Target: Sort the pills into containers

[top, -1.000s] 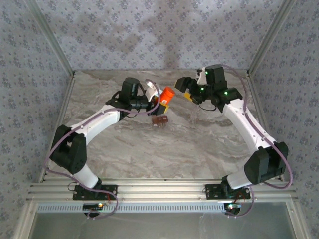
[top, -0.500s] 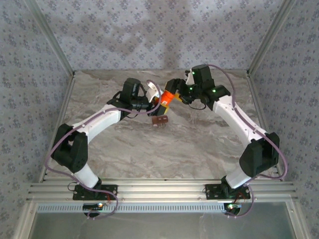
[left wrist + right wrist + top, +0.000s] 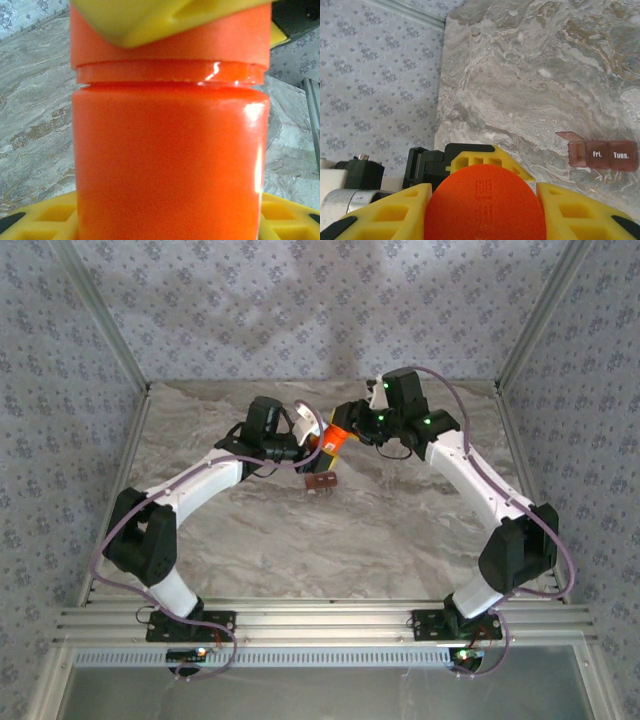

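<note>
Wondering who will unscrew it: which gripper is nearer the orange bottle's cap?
Right. The right gripper straddles the cap, a finger on either side; the left gripper holds the bottle by its body, below the cap.

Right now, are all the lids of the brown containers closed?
No, the lid beside the Fri. compartment of the containers stands open.

Containers (image 3: 320, 481) on table (image 3: 300, 530), just in front of bottle (image 3: 334, 437)

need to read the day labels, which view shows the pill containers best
Right wrist: the containers lie unobstructed, Fri. and Tues. labels readable, one lid open. Top external shows them as a small dark strip.
</note>
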Controlling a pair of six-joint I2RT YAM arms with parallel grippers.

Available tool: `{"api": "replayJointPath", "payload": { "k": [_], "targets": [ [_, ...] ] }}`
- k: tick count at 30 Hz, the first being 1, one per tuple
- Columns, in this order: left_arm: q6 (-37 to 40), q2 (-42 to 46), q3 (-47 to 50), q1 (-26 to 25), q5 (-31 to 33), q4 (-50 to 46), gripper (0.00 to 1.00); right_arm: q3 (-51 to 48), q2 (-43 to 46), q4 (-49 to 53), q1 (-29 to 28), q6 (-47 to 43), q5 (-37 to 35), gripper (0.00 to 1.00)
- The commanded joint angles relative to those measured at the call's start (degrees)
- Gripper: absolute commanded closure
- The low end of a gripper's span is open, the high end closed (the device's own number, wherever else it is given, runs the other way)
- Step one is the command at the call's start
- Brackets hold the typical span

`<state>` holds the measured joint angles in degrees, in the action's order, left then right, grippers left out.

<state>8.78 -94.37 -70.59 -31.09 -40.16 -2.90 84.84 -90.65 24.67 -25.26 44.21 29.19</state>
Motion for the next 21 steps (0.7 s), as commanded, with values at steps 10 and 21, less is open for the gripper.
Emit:
{"api": "replayJointPath", "payload": {
  "k": [10,21],
  "targets": [
    [-1.85,2.37,-3.23,0.99,-8.74,1.16,1.00,-0.34,-5.02,-3.40,9.41,-38.69,29.17,0.55],
    [-0.17,1.71,-2.87,1.02,-6.27,0.23,1.00,-4.60,4.25,-8.64,10.07,-7.41,10.59,0.17]
  ]
}}
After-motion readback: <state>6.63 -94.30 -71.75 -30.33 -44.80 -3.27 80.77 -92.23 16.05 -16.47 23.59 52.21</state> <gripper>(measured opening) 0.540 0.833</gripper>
